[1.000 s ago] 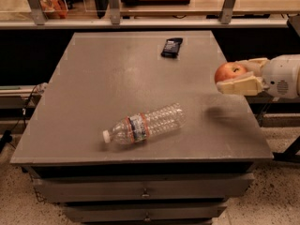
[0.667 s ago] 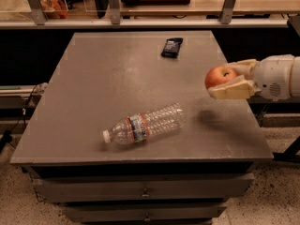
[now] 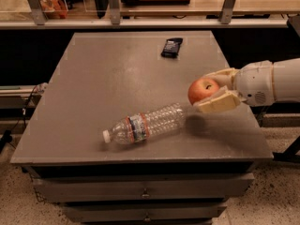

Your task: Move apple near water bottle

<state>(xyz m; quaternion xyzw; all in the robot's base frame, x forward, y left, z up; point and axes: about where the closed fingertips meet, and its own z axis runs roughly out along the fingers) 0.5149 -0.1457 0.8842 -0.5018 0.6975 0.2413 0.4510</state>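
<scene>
The red-orange apple (image 3: 202, 91) is held between the cream fingers of my gripper (image 3: 216, 89), which reaches in from the right on a white arm. The gripper is shut on the apple and holds it a little above the grey table (image 3: 103, 78), casting a shadow below. The water bottle (image 3: 144, 124) lies on its side near the table's front, white cap pointing left, its base end just left of and below the apple.
A small black packet (image 3: 171, 47) lies at the back of the table. A shelf with metal posts (image 3: 114, 6) runs behind the table. Drawers sit under the tabletop, and the floor is speckled.
The gripper has carried the apple leftward and toward the front of the table, closer to the bottle's base end. The bottle and packet have not moved.
</scene>
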